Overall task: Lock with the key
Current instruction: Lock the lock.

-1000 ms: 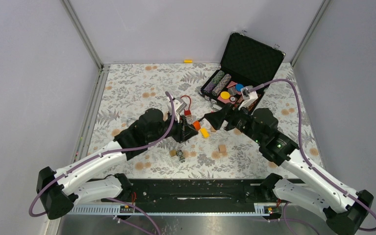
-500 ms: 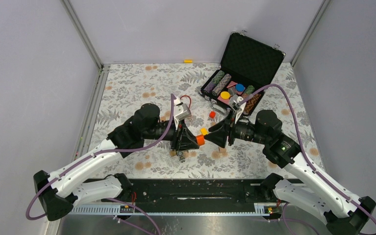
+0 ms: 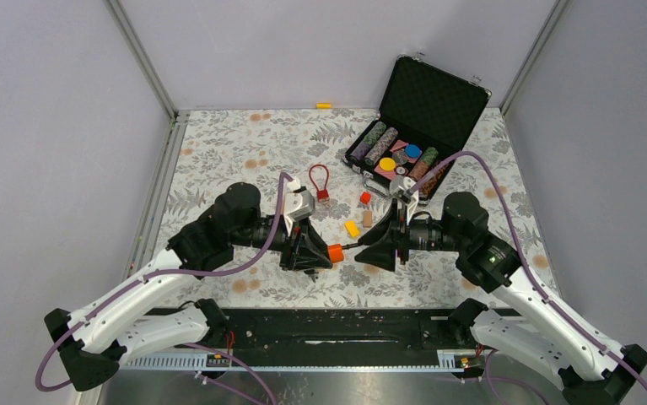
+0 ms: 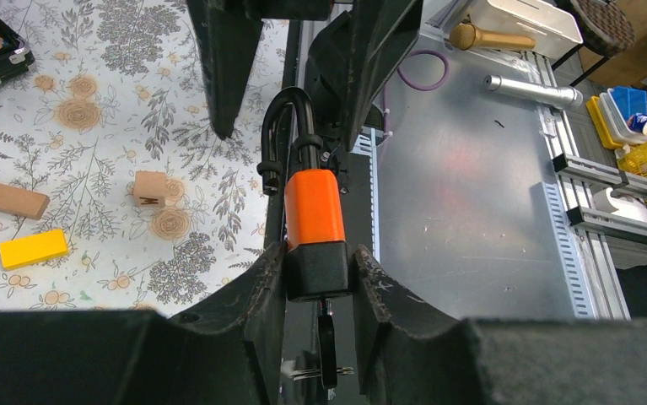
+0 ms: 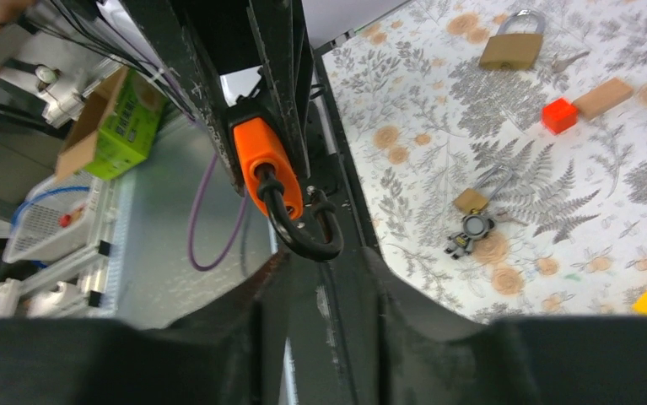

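Clamping the orange padlock (image 4: 313, 215) by its black base, the left pincer (image 4: 318, 260) is closed tight on the body, both pads pressed to its sides. In this way the lock is carried clear of the worktop (image 3: 235, 152) and presented shackle-first towards the other arm. The black shackle (image 4: 288, 118) is pointed straight out ahead of the left fingertips. One leg appears to sit beside the body rather than in it, so the lock is judged not yet latched. A key (image 4: 328, 337) is seen under the left pincer, hanging from the base of the lock. It seems to be seated in the keyway, though this is partly hidden by the fingers.

The right pincer (image 5: 324, 263) is held with its jaws apart, one finger to either side of the shackle's loop and just short of it. No contact can be made out. This facing arrangement is judged deliberate: the body is fixed by one arm so that the shackle can be pushed home by the other, after which the key would be turned. Off to the side of the right pincer, a brass padlock (image 5: 509, 49), a red cube (image 5: 558, 115) and a small lock with keys (image 5: 470, 215) are seen lying on the worktop, apparently not needed.
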Controlling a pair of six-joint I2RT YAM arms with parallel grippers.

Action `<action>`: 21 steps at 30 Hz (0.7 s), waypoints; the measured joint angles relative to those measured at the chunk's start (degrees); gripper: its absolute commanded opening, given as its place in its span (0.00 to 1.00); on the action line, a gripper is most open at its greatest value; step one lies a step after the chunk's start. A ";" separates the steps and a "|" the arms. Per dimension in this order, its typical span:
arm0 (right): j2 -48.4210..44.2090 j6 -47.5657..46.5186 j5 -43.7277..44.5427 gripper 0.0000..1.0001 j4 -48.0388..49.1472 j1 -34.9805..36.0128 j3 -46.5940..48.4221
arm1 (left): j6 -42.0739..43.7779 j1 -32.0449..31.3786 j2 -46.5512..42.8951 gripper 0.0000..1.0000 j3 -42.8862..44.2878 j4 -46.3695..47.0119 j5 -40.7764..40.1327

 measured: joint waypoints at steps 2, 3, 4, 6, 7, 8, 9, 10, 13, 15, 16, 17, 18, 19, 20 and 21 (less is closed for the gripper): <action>-0.92 -0.09 0.63 0.74 0.44 -0.02 0.00 | 0.17 0.00 0.00 0.00 0.11 0.00 0.44; -1.70 -0.28 1.01 0.74 1.20 -0.02 -0.20 | 0.20 0.00 0.00 0.00 0.20 0.00 0.63; -2.69 -0.46 1.03 0.74 2.34 -0.02 -0.57 | 0.22 0.00 0.00 0.00 0.22 0.00 0.92; -4.57 -0.52 0.81 0.72 4.70 -0.02 -1.55 | 0.24 0.00 0.02 0.00 0.24 0.00 1.40; -5.25 -0.50 0.52 0.72 5.95 -0.02 -2.10 | 0.24 0.00 0.02 0.00 0.24 0.00 1.62; -5.68 -0.48 0.09 0.71 6.82 -0.02 -2.40 | 0.24 0.00 0.02 0.00 0.24 0.00 1.86; -5.90 -0.44 -0.66 0.70 8.00 0.00 -2.62 | 0.24 0.00 0.02 0.00 0.26 0.00 2.12; -5.92 -0.39 -1.42 0.69 9.03 -0.02 -2.62 | 0.22 0.00 0.02 0.00 0.26 0.02 2.38; -4.92 -0.22 -3.19 0.64 11.15 -0.02 -2.62 | 0.15 0.00 0.02 0.00 0.26 0.07 3.17; -3.93 0.04 -4.26 0.58 12.17 -0.02 -2.62 | 0.13 0.00 0.02 0.00 0.26 0.11 3.69; -3.50 0.24 -4.81 0.53 12.68 -0.02 -2.62 | 0.13 0.00 0.04 0.00 0.26 0.15 3.96; -3.02 0.52 -5.25 0.49 13.35 -0.02 -2.64 | 0.09 0.00 0.09 0.00 0.26 0.26 4.35; -2.51 0.81 -5.55 0.43 14.03 -0.02 -2.73 | 0.02 0.00 0.13 0.00 0.26 0.50 4.72; -2.12 1.38 -6.01 0.38 14.88 -0.02 -2.97 | -0.02 0.00 0.20 0.00 0.26 0.83 4.98; -1.88 1.86 -6.47 0.34 15.65 -0.02 -3.28 | -0.04 0.00 0.28 0.00 0.26 1.25 5.25; -1.73 2.23 -6.71 0.30 16.28 0.00 -3.48 | -0.07 0.00 0.37 0.00 0.26 1.55 5.42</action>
